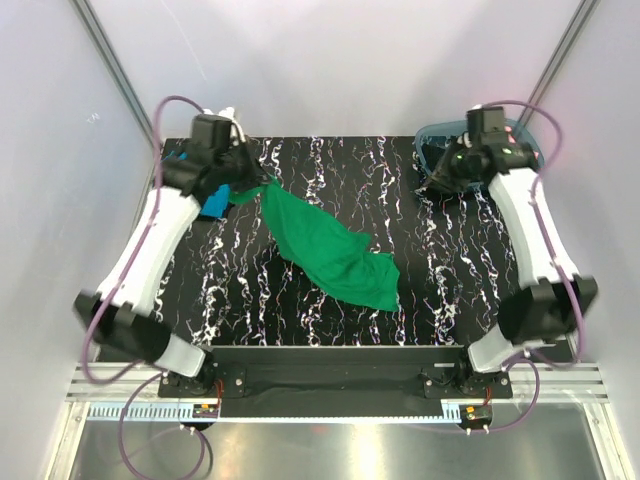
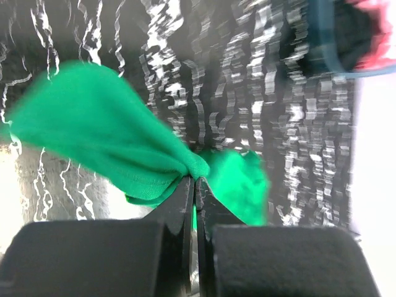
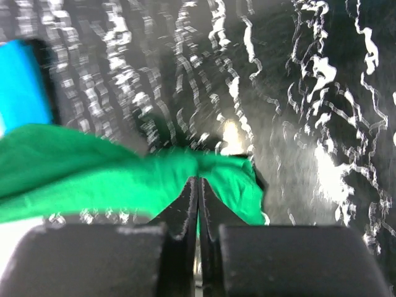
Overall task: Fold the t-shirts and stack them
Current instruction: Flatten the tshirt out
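Bright green cloth t-shirt (image 1: 335,250) is seen crumpled in a diagonal strip, running from the far-left part of the black marbled table (image 1: 300,320) toward its centre. Left gripper (image 2: 195,180) is clamped tight on a bunched fold at the shirt's far-left end. Right gripper (image 3: 198,180) is shut but empty, clear of the green fabric in its wrist view. Overhead it is placed at the far-right corner beside the grey-blue plastic basket (image 1: 432,133). Teal blue t-shirt (image 1: 212,205) is parked at the far-left edge. Cloth is judged light, limp, non-fragile and prone to sagging. It is best taken at shoulder seams or hem corners and pulled taut before folding.
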Robot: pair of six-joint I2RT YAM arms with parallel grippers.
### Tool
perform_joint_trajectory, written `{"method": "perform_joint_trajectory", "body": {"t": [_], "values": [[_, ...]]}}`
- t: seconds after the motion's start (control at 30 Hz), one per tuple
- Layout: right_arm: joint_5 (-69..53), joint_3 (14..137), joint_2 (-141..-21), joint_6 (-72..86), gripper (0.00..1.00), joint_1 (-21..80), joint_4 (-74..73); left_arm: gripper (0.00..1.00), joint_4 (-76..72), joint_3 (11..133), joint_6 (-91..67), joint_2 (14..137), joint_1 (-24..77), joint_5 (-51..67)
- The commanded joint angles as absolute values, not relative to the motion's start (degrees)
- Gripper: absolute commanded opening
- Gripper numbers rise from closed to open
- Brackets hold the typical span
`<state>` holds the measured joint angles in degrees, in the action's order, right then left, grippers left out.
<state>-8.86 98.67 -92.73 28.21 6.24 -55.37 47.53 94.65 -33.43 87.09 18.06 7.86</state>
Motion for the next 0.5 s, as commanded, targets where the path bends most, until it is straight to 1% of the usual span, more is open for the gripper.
{"method": "perform_joint_trajectory", "body": {"t": [0.0,0.03,0.07,0.1,0.13,0.17,0.23,0.3,0.4,0.47], "values": [[-12.9,92.8,-85.0,27.5,0.11,6.2,-58.1,0.00,51.8,90.1,-34.1,80.8,18.3,5.5],[-16.2,86.6,-84.3,27.1,0.19,6.2,-55.9,0.00,51.2,87.1,-34.3,79.5,18.2,5.6],[-21.7,83.4,-83.3,27.5,0.35,6.2,-51.6,0.00,50.7,81.2,-34.4,76.4,18.1,5.5],[-24.1,79.9,-82.9,28.4,0.40,6.3,-48.8,0.00,50.0,77.6,-34.5,75.2,17.7,6.0],[-25.8,73.7,-82.4,30.7,0.44,6.4,-46.0,0.00,48.2,74.6,-34.8,73.8,17.3,6.9],[-27.1,70.9,-81.7,32.0,0.49,6.9,-40.6,0.00,47.2,69.2,-35.0,72.8,17.0,8.5],[-27.3,64.2,-81.9,34.4,0.52,7.8,-33.4,0.00,44.8,65.7,-35.2,70.9,16.4,10.6],[-26.8,61.5,-84.2,34.9,0.56,10.4,-29.8,0.00,44.6,63.0,-34.3,70.8,16.3,13.2],[-24.8,60.7,-90.2,34.7,0.60,15.8,-27.4,0.00,46.8,62.7,-33.0,70.7,16.3,12.8],[-24.1,61.3,-94.2,36.2,0.60,17.3,-27.2,0.00,47.2,62.5,-32.9,69.9,16.3,12.0]]}}
